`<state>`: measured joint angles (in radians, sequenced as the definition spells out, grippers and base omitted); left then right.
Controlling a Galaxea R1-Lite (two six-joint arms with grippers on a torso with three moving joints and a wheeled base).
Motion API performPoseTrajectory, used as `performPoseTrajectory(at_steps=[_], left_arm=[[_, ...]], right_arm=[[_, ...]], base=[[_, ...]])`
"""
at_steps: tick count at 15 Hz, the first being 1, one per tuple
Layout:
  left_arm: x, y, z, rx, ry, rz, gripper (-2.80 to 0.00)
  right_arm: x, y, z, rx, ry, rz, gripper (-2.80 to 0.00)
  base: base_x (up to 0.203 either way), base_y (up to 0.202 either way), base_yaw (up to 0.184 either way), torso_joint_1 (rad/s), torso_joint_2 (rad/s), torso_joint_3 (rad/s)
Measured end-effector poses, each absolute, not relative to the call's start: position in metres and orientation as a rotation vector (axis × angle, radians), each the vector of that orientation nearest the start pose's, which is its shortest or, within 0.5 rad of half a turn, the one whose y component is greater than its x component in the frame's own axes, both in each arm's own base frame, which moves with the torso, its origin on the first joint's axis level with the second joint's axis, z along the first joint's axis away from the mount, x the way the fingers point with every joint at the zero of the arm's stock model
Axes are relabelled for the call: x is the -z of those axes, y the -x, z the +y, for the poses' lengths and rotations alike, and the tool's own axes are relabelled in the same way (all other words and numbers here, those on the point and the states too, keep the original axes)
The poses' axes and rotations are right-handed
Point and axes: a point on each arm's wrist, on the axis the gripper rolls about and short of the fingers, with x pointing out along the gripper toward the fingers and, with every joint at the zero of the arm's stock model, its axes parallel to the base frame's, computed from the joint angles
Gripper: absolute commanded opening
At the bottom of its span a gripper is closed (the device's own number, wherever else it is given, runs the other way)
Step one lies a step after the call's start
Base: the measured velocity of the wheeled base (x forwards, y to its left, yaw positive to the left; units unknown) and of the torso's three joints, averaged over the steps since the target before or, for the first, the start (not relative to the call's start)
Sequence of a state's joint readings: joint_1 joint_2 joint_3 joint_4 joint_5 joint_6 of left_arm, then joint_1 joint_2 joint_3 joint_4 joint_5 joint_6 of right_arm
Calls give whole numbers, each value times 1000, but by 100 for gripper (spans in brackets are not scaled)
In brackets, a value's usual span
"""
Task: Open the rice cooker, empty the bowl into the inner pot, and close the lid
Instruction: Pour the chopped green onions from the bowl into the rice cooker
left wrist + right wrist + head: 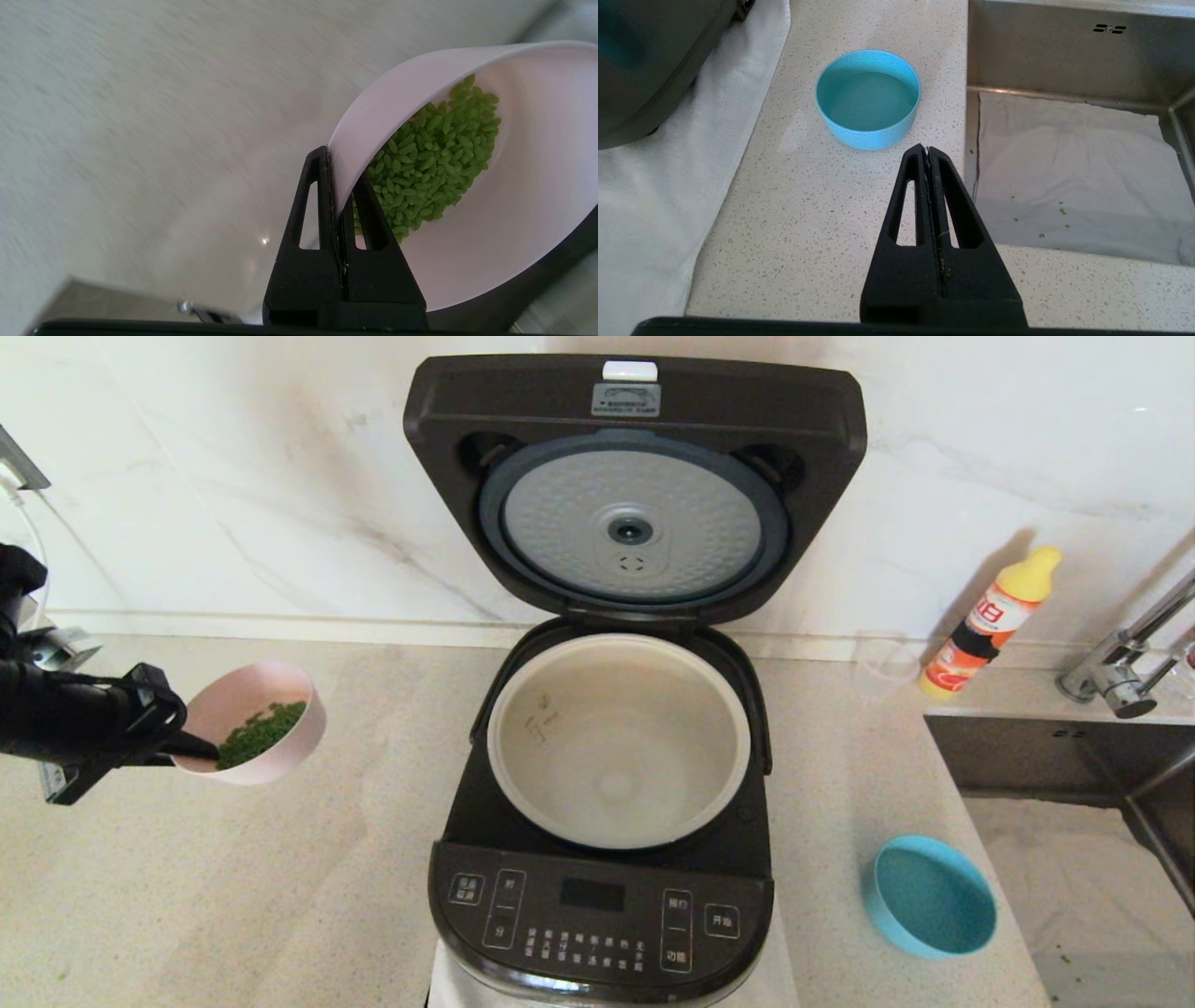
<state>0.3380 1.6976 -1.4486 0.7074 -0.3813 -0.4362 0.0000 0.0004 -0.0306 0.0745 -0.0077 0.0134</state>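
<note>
The cooker stands with its lid up and the pot bare inside. Left of the cooker, well apart from it, the left gripper pinches the rim of the pink bowl, lifted and tilted, green grains inside. The step in hand is carrying; next the bowl must come over the pot and tip. The right gripper, pressed together and empty, hangs near the blue bowl.

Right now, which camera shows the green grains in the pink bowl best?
The left wrist view: the green grains show up close, individually visible. The head view shows only a small green patch; the right wrist view shows none.
</note>
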Motion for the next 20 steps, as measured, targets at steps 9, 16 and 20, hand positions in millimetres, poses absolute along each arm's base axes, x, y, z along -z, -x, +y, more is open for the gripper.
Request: performPoseTrajectory(at_steps=[9, 16, 20], left_arm=[[-306, -265, 5, -82, 532, 889, -280], [-330, -258, -48, -47, 422, 886, -280], [-328, -259, -75, 3, 389, 883, -280]], right_arm=[[-76, 25, 0, 8, -14, 44, -280], [-76, 25, 0, 8, -13, 45, -280], [-76, 25, 0, 8, -14, 44, -280]], base=[[0, 0, 0, 0, 0, 0], [0, 0, 0, 0, 0, 0], [0, 0, 0, 0, 0, 0]])
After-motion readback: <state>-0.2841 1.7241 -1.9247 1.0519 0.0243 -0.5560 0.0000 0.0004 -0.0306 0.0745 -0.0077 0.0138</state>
